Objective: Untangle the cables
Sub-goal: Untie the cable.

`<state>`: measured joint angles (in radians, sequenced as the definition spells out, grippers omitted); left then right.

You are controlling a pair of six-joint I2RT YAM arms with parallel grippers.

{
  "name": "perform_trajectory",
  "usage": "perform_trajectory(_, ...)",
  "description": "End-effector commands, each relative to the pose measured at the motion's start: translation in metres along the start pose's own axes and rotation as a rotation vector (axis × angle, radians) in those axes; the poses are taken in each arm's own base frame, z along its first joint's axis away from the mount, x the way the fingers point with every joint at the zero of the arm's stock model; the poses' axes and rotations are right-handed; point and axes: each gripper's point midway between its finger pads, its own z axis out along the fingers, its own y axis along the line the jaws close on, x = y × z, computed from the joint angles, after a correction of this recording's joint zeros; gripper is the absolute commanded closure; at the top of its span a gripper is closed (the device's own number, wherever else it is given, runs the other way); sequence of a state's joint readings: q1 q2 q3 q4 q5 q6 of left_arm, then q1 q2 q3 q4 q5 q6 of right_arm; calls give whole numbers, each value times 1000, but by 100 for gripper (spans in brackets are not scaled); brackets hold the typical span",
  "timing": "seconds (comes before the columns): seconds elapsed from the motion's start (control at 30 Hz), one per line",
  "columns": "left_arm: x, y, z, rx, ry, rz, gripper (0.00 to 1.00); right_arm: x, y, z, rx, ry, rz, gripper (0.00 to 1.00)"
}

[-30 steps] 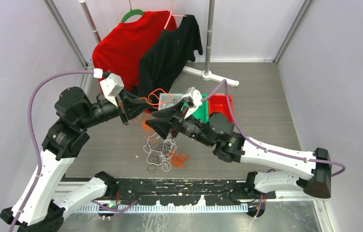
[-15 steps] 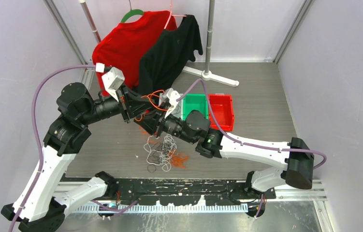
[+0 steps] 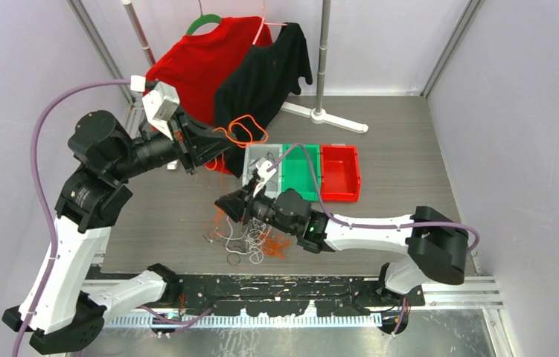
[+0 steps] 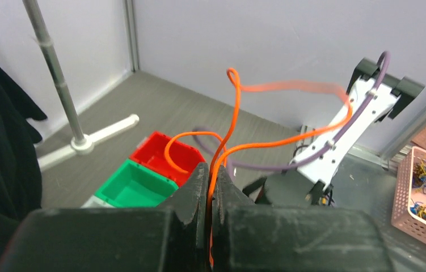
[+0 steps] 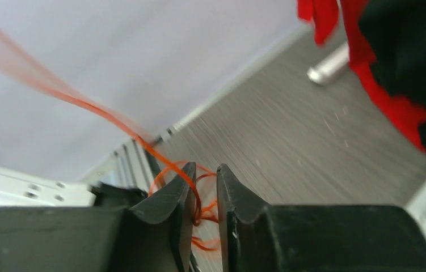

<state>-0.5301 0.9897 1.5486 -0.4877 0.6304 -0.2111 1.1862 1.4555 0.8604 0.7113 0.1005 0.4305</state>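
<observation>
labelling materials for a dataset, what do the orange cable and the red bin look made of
Orange cable: probably a plastic- or rubber-jacketed cord, smooth; it holds springy loops. Red bin: likely rigid moulded plastic, with even colour and crisp straight rims.

The cable heap (image 3: pixel 250 242) lies at lower centre. Three bins (image 3: pixel 295 178) sit behind it, hanging shirts (image 3: pixel 202 67) at upper left.

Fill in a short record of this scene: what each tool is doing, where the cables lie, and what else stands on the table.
Tangle: white, black and orange cables on the table
Left tool: raised, shut on the orange cable
Right tool: raised, over the tangle; jaws narrowly apart, orange cable between them; grip unclear
Row: grey bin, green bin, red bin
Behind: red shirt, black shirt, hanging
</observation>
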Motion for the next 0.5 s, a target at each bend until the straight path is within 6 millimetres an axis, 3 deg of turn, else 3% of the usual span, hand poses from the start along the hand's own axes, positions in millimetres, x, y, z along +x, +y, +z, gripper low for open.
perform_trajectory(0.0,-54,-14,-8,20,-142,131,100,29,-32,-7,107,5,44,72)
perform_trajectory(0.27,-92,-13,-12,-21,-228,227,100,72,-64,-21,204,58,72,60)
perform_trajectory(0.37,-88,-12,-11,-15,-211,220,100,69,-65,-25,211,47,78,44)
perform_trajectory(0.47,-69,-7,-6,-15,-170,197,100,53,-65,-35,226,25,59,37)
